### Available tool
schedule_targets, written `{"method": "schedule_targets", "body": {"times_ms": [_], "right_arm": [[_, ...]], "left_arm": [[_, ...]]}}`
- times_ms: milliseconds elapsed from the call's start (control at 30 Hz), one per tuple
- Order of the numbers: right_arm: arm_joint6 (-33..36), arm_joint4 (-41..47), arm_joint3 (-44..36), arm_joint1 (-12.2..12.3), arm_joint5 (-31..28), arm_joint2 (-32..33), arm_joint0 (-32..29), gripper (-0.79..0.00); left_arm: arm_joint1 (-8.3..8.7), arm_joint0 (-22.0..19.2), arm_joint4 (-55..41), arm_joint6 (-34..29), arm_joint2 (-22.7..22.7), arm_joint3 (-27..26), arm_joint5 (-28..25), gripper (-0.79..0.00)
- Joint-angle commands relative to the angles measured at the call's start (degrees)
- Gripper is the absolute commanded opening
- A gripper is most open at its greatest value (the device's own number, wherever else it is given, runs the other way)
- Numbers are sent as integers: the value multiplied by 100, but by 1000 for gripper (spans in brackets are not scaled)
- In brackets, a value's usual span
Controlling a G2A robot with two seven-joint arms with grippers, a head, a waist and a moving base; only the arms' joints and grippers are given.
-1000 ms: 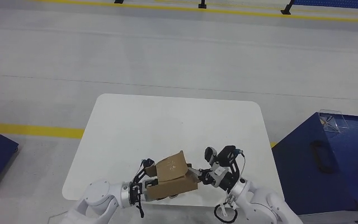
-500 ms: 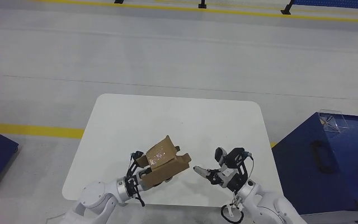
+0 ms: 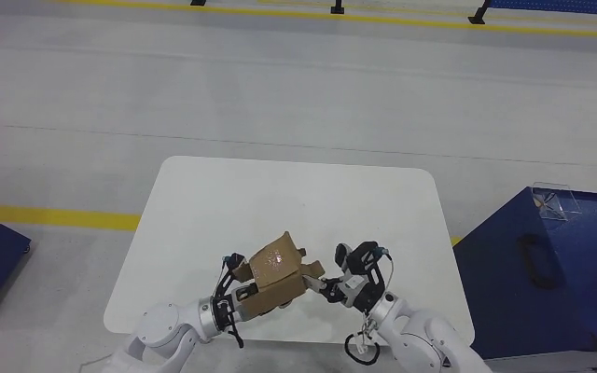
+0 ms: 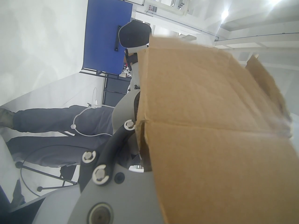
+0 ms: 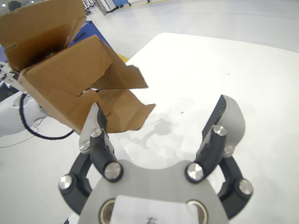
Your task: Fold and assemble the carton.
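Note:
A brown carton (image 3: 272,269) with loose, part-folded flaps hangs above the near part of the white table (image 3: 280,196). My left gripper (image 3: 240,283) is shut on its near-left end. In the left wrist view one finger (image 4: 134,36) runs along the carton (image 4: 210,122), which hides the other finger. My right gripper (image 3: 326,274) stands open at the carton's right end. In the right wrist view one finger (image 5: 97,117) touches the lowest flap of the carton (image 5: 63,71). The other finger (image 5: 222,115) is over bare table, and the end of the flap reaches in between the two in the right gripper (image 5: 158,115).
The table's far half and right side are bare. A blue cabinet (image 3: 532,270) stands off the table's right edge. Both arms sit at the near table edge.
The left gripper carried the carton a little to the left and tilted it. The right gripper drew back from the carton, then came in again to touch its flap.

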Motion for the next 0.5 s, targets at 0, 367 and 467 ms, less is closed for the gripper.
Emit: {"method": "schedule_targets", "body": {"times_ms": [0, 367, 467], "right_arm": [[-10, -50, -33, -4, 13, -10, -22, 0], [-516, -783, 225, -75, 852, 121, 239, 0], [-694, -1446, 388, -119, 1337, -11, 405, 0]], "left_arm": [[1, 4, -11, -21, -9, 5, 18, -785], [-13, -15, 133, 172, -2, 69, 0, -785], [-25, -34, 150, 173, 38, 95, -29, -785]]}}
